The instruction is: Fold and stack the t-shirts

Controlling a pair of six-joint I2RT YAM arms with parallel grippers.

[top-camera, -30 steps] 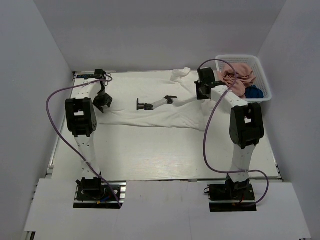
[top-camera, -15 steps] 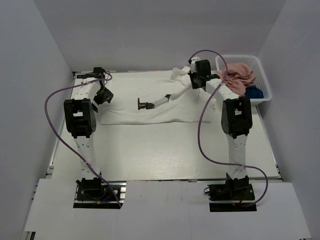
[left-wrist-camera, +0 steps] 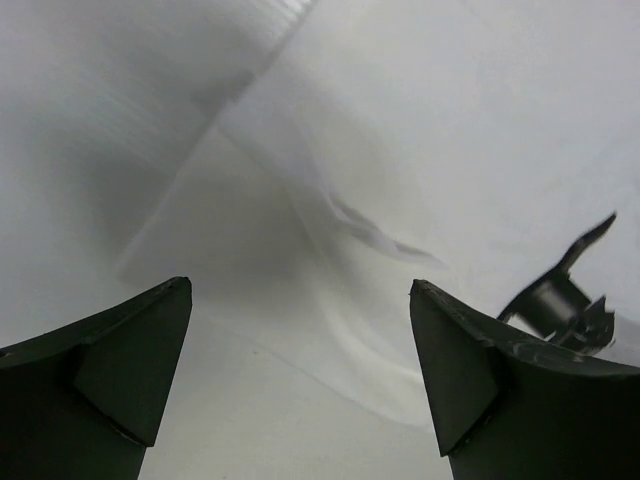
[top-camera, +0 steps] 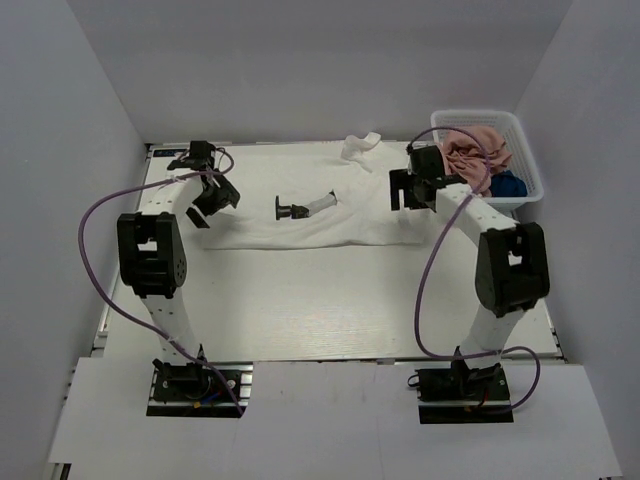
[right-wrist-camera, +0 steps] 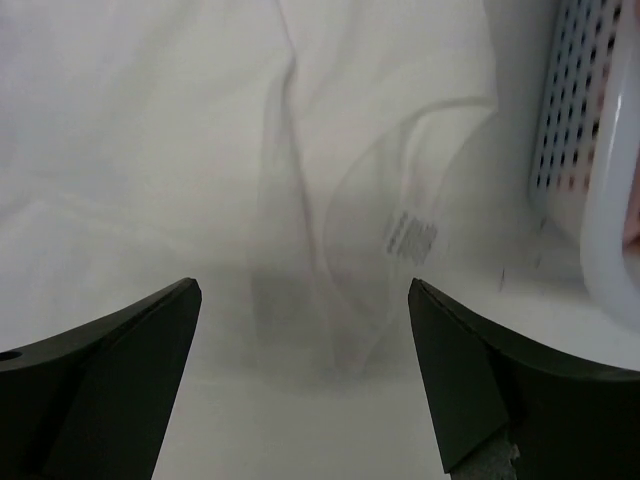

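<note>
While my left pincer [top-camera: 212, 203] and right pincer [top-camera: 399, 190] gape empty over the white t-shirt [top-camera: 330, 228], the basket [top-camera: 527, 152] holding the pink shirt [top-camera: 478, 152] and navy shirt [top-camera: 508, 185] sits beside the right.

Plain white walls [top-camera: 300, 60] on three sides; white table [top-camera: 300, 310]; even light

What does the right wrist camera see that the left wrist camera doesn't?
Only the right wrist view shows the basket and the white shirt's neck label. Only the left wrist view shows the shirt's black print. Both show the white shirt lying below an open gripper that holds nothing: the right gripper in its own view, the left gripper in its own.
</note>
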